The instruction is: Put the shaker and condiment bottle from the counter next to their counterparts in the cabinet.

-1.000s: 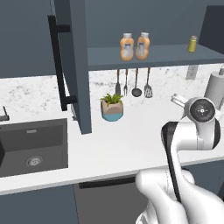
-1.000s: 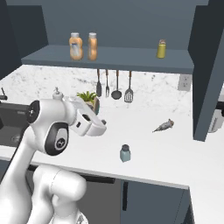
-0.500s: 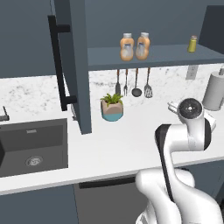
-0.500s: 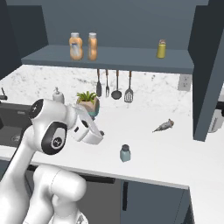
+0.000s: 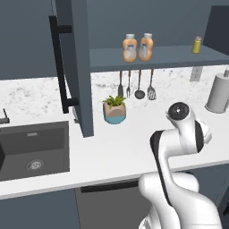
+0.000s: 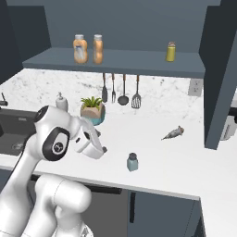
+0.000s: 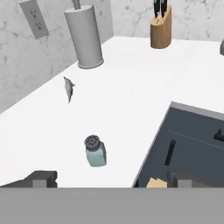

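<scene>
The small teal-grey shaker (image 6: 133,162) stands upright on the white counter (image 6: 185,162) near its front edge. In the hand view the shaker (image 7: 95,151) sits just ahead of my gripper (image 7: 113,179) and a little left of centre, with nothing between the wide-apart fingertips (image 7: 41,178). My gripper (image 6: 101,149) hangs open, low over the counter, to the left of the shaker and apart from it. Two orange condiment bottles (image 5: 129,48) (image 5: 146,46) stand side by side on the cabinet shelf (image 5: 170,56). The yellow-green shaker (image 5: 196,44) is further right on it.
The cabinet door (image 5: 76,67) stands open at the left. A potted plant (image 5: 114,109) and hanging utensils (image 5: 138,85) are at the back, with the sink (image 5: 31,147) on the left. A paper towel holder (image 7: 85,37), knife block (image 7: 160,28) and small grey object (image 7: 68,89) lie beyond the shaker.
The arm has swung a little to the left and my hand has dropped lower toward the counter. The shaker and the bottles have not moved. The jaws stay open.
</scene>
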You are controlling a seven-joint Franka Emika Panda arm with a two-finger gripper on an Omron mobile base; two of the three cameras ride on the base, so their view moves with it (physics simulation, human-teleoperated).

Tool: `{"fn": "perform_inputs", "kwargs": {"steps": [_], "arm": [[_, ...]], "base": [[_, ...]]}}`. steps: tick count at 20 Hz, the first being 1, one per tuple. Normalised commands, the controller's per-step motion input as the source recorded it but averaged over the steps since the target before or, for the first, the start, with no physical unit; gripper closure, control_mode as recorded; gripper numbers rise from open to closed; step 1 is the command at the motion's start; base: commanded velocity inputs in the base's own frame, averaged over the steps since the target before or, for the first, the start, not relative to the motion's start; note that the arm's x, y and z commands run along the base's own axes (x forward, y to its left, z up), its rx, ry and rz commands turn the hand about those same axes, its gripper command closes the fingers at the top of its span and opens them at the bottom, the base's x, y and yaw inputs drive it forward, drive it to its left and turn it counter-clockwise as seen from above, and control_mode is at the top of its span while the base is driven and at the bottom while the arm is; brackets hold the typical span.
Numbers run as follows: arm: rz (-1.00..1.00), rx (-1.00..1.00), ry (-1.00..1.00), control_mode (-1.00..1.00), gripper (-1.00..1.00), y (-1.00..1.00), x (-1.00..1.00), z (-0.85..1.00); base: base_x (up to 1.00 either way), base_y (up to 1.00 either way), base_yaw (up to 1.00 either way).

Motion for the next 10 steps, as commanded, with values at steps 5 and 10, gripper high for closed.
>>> {"fn": "perform_inputs", "kwargs": {"steps": [5, 10], "arm": [[0.0, -0.07, -0.06, -1.0, -1.0, 0.0, 0.04, -0.7], [0.0, -0.03, -0.05, -1.0, -1.0, 0.0, 0.07, -0.62]], "base": [[0.0, 0.0, 0.0], [0.0, 0.0, 0.0]]}}
